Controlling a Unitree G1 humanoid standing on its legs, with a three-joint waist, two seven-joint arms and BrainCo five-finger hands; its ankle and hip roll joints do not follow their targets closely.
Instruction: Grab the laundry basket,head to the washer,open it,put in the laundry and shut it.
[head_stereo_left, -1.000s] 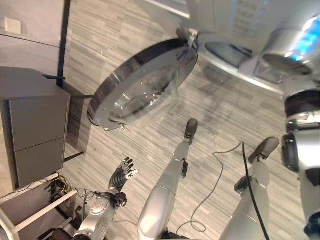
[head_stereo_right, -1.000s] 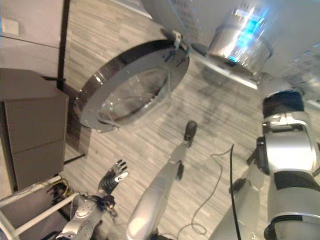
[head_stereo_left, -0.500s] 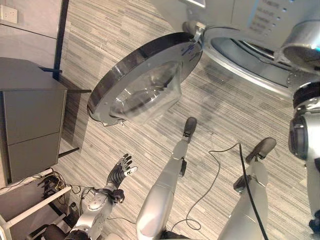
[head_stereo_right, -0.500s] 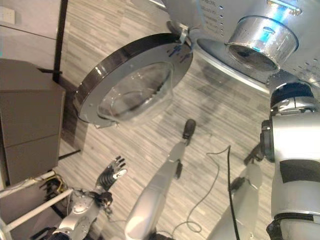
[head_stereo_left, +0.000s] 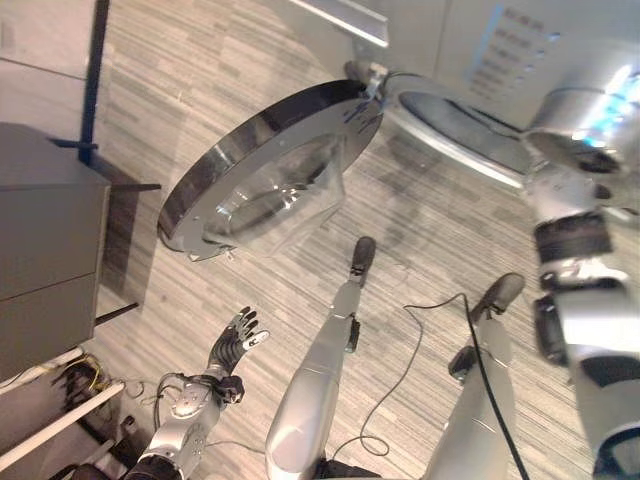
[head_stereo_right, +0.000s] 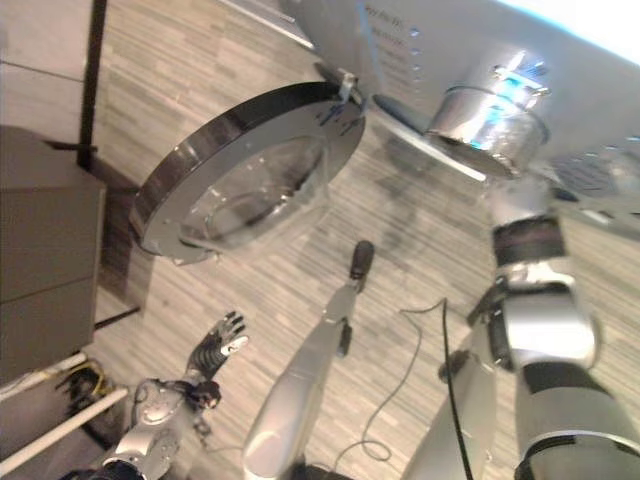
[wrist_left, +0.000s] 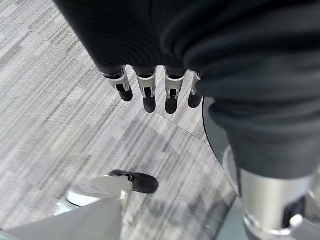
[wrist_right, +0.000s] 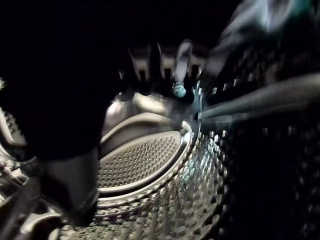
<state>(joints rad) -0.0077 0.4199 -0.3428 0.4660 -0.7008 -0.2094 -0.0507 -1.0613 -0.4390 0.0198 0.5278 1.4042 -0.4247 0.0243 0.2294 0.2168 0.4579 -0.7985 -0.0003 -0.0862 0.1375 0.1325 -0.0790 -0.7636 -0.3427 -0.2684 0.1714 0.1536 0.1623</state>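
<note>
The washer (head_stereo_right: 450, 40) stands at the upper right with its round glass door (head_stereo_left: 265, 170) swung wide open to the left. My right arm (head_stereo_left: 575, 240) reaches into the door opening (head_stereo_left: 470, 125). In the right wrist view my right hand (wrist_right: 150, 75) is inside the perforated steel drum (wrist_right: 145, 160), fingers in a straight row with nothing seen in them. A pale blurred shape (wrist_right: 250, 17) shows beyond the fingers; I cannot tell what it is. My left hand (head_stereo_left: 232, 348) hangs low at the lower left over the floor, open and empty, its fingers (wrist_left: 145, 92) straight.
A grey cabinet (head_stereo_left: 45, 260) stands at the left, close to the open door's far edge. A white frame bar (head_stereo_left: 60, 425) lies low at the lower left beside my left arm. Striped grey floor (head_stereo_left: 250, 60) runs between the cabinet and the washer.
The whole view has shifted, so the camera moved. My right arm has drawn back a little from the washer opening. The left hand has kept its open pose.
</note>
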